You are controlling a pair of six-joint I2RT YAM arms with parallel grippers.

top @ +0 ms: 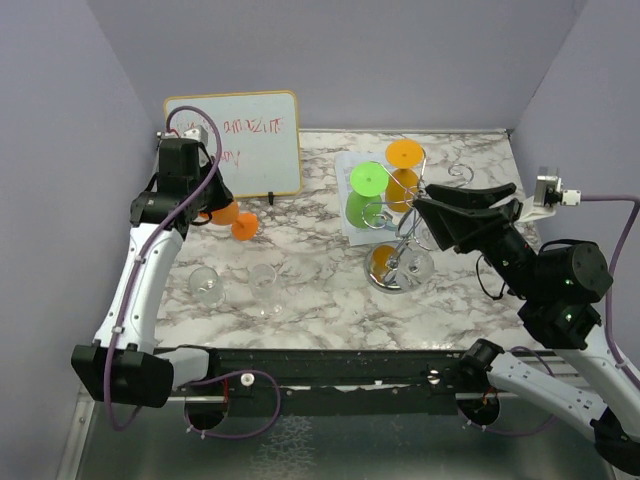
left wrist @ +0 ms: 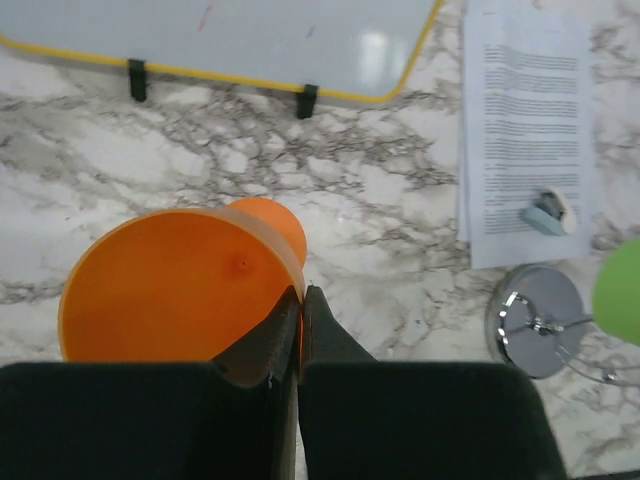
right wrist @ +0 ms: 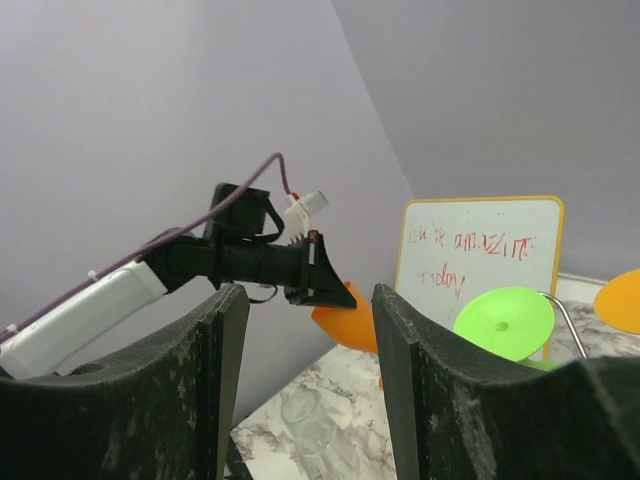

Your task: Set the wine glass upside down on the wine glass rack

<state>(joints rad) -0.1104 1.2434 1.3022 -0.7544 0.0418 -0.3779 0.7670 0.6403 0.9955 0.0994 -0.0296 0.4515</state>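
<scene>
In the upper left of the top view, the left pincer (top: 208, 208) is shut tight on the edge of an orange plastic wine glass (top: 244, 228) and holds it up over the marble bench (top: 320, 290). The shiny chrome wire rack with a round mirror base (top: 392, 264) stands right of the middle, well apart from the glass. The right pincer (top: 418, 205) is beside the rack, wide open and empty. I think the carrying step is in hand. Next, the left arm must pass the glass to the right pincer, which must turn it bowl down and slip its stem into a free curly arm.
</scene>
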